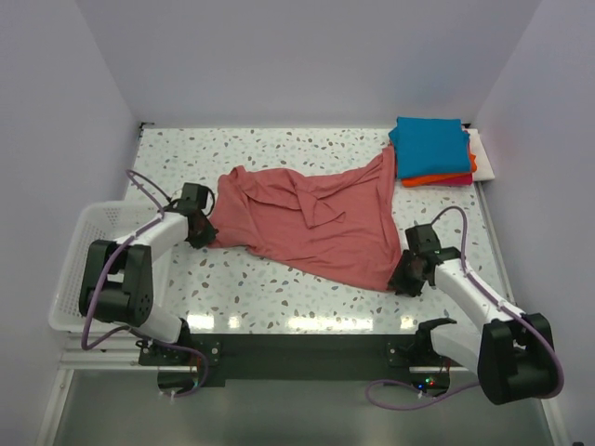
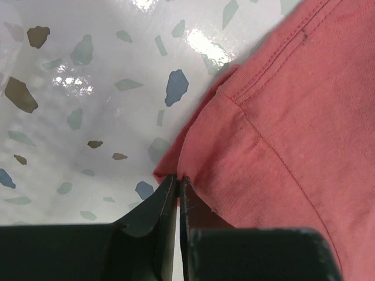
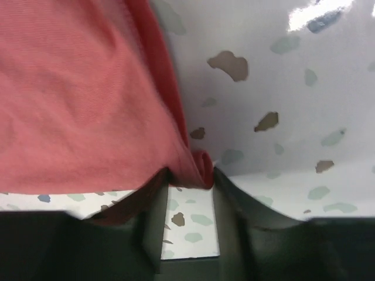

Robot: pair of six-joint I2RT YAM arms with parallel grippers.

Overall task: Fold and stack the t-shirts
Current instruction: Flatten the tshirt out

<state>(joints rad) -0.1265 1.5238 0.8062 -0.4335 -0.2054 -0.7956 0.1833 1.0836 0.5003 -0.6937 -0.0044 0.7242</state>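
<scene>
The large dusty-red t-shirt [image 1: 316, 218] lies spread and rumpled across the middle of the table. My left gripper [image 1: 210, 236] is shut on its left corner; in the left wrist view the gripper [image 2: 178, 178] pinches the cloth [image 2: 293, 117] at its edge. My right gripper [image 1: 405, 275] is closing on the shirt's near right corner; in the right wrist view a bunched hem [image 3: 196, 167] sits between the fingers of the gripper [image 3: 191, 172]. A folded teal-blue t-shirt [image 1: 430, 147] lies on an orange one [image 1: 429, 180], with a thin magenta edge [image 1: 461, 179], at the far right.
A white mesh basket [image 1: 79, 269] stands off the table's left edge beside the left arm. A white sheet [image 1: 482, 156] lies under the stack at the far right. The speckled tabletop [image 1: 279, 297] shows in front of the shirt.
</scene>
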